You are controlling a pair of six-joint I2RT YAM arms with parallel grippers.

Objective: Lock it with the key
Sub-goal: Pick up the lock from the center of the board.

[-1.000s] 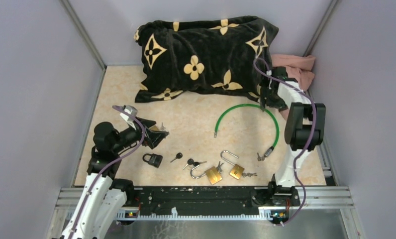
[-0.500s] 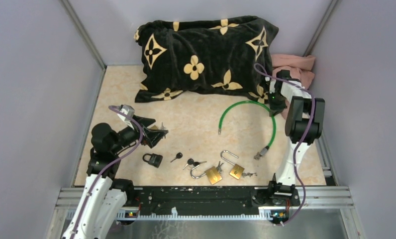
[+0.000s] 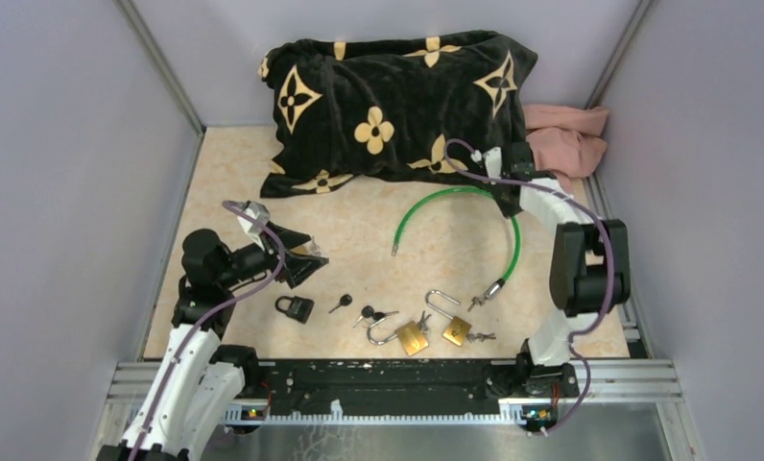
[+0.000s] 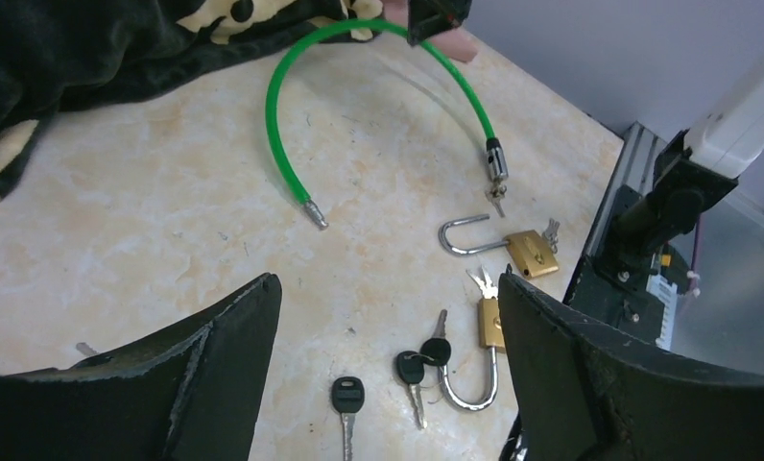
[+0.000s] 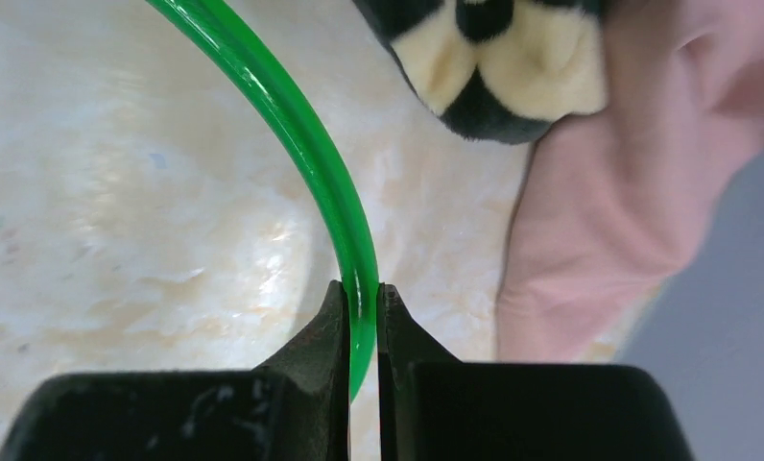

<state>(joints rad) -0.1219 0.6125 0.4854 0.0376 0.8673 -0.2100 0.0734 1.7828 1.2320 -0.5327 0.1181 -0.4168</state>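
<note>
Right pincer (image 5: 362, 290) pinched the smooth, glossy green cable lock (image 5: 280, 120) mid-arc on the marbled beige surface (image 5: 119, 221) beside a plush black pillow (image 5: 493, 58), while the left pincer (image 4: 388, 288) gaped wide near brass padlocks (image 4: 532, 254).

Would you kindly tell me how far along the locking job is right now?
Done: nothing looks locked. Two brass padlocks lie with shackles open, and the green cable has its ends apart. In hand: the right tool is shut on the green cable beside the pillow; the left tool is open and empty above the table. Left: join the ends, then turn the key.
</note>
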